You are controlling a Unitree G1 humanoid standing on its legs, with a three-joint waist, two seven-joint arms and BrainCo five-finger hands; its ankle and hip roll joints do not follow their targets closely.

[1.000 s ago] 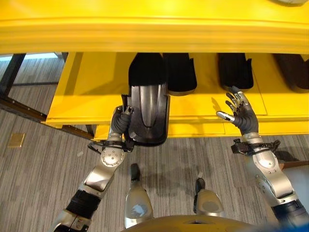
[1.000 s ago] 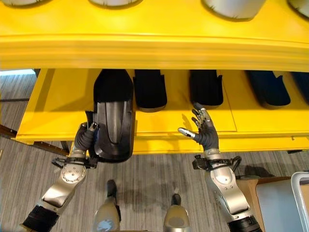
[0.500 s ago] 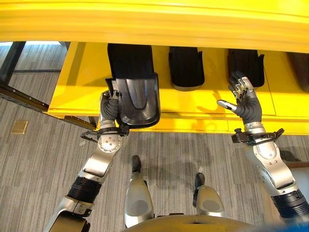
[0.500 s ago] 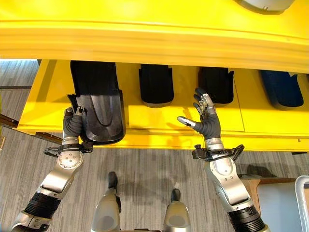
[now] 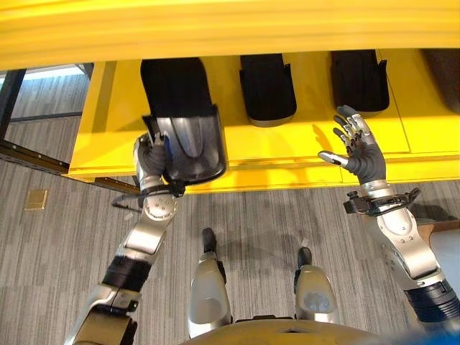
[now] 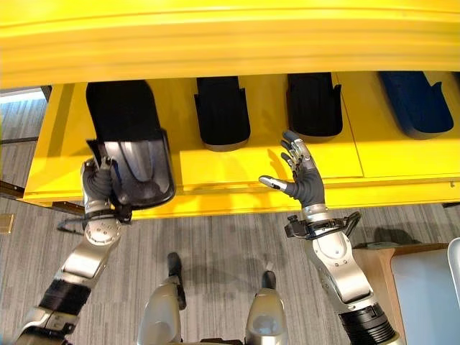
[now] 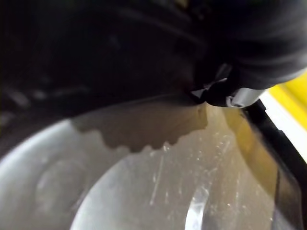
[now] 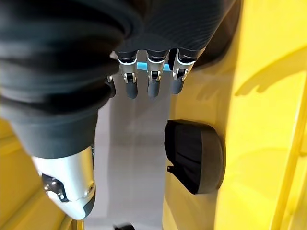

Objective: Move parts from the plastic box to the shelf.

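The far ends of the black parts (image 5: 267, 86) run under the yellow shelf's upper lip (image 5: 215, 29), so their full length is out of sight. The left hand (image 5: 150, 162) has its fingers tucked behind the edge of the part it carries (image 5: 188, 144). A blue part (image 6: 417, 100) is cut off at the right edge.

I see grey striped carpet floor (image 5: 65, 244), small tan square plate (image 5: 36, 199) set in it at left, dark metal frame bars (image 5: 14, 118) beside; light patch beyond.
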